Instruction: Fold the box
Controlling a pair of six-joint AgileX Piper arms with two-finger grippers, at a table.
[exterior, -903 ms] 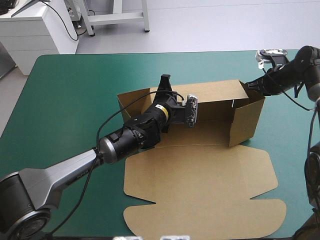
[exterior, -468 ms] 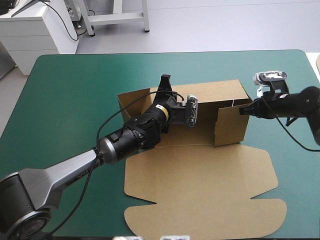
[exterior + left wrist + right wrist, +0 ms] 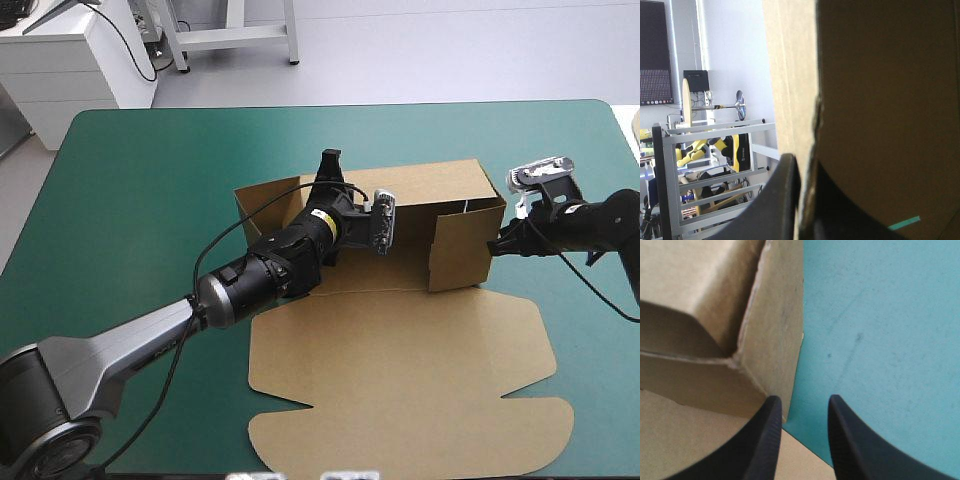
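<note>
the brown box (image 3: pixel 400 300) is seen near the middle of the worktop (image 3: pixel 150 180), which is laid with a teal-green cover (image 3: pixel 560 140). its rear wall (image 3: pixel 430 185) is raised along the far side, and a right side wall (image 3: pixel 462 248) is stood up at the right end, meeting the rear wall at a corner. the lid (image 3: pixel 400 380) is left flat on the cover, spread toward the near edge of the worktop. the left gripper (image 3: pixel 329 172) is reached over the box floor to the left part of the rear wall, and its black fingers (image 3: pixel 782 200) are clenched on that wall, the brown board being held upright between them in the left wrist view. the right gripper (image 3: pixel 496 247) is held low at the right end of the box, just outside the side wall's near corner. in the right wrist view its fingers (image 3: pixel 767 440) are parted by a narrow gap, nothing being gripped; bare teal-green cover is seen through the gap, and the corner of the side wall is found just at the tip of one finger. whether that finger touches the board cannot be told.
</note>
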